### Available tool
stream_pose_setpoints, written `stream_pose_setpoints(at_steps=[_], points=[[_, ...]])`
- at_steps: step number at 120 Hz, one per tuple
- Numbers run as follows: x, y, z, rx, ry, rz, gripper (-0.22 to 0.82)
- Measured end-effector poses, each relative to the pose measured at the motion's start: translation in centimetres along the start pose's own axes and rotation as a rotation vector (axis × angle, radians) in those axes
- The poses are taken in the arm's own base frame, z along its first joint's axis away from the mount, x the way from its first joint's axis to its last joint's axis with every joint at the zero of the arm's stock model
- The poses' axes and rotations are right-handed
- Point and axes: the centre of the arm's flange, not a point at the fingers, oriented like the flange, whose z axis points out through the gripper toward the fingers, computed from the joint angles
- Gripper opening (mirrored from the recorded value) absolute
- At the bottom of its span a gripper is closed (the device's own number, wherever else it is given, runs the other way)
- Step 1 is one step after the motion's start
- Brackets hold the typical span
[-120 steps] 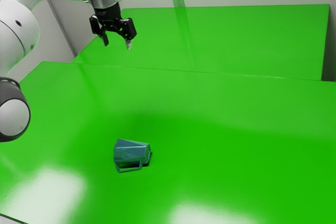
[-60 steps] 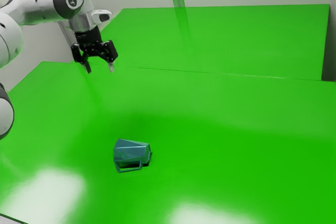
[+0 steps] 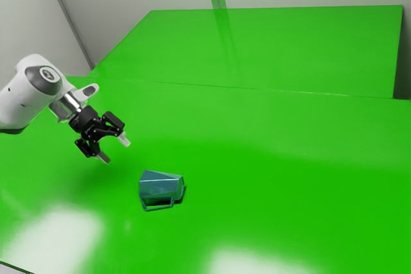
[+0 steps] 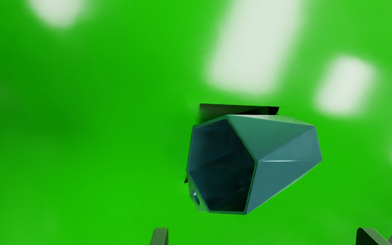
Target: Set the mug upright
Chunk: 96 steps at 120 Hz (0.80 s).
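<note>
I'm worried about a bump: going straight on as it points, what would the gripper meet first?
Probably the mug, on its side ahead of the open gripper, though depth along that line is unclear.

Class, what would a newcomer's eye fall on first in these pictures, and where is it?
The vivid green table strikes first, spreading across the exterior view. On it a blue-green faceted mug lies on its side, its dark mouth facing the wrist camera. Toward the exterior view's left, the black gripper hangs open above the table.
</note>
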Motion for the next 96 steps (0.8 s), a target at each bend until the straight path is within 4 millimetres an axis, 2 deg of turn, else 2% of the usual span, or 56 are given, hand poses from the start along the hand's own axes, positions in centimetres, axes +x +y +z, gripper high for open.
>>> stream_pose_setpoints(at_steps=[14,35,72,96], points=[[-1.2,-1.5,1.9,-0.038,0.05,0.019,0.6],[-1.6,-3.1,4.2,-0.076,0.133,0.036,0.6],[-0.7,-2.1,7.4,-0.102,0.229,0.1,0.6],[-1.0,-0.9,10.2,-0.108,0.212,0.146,0.6]])
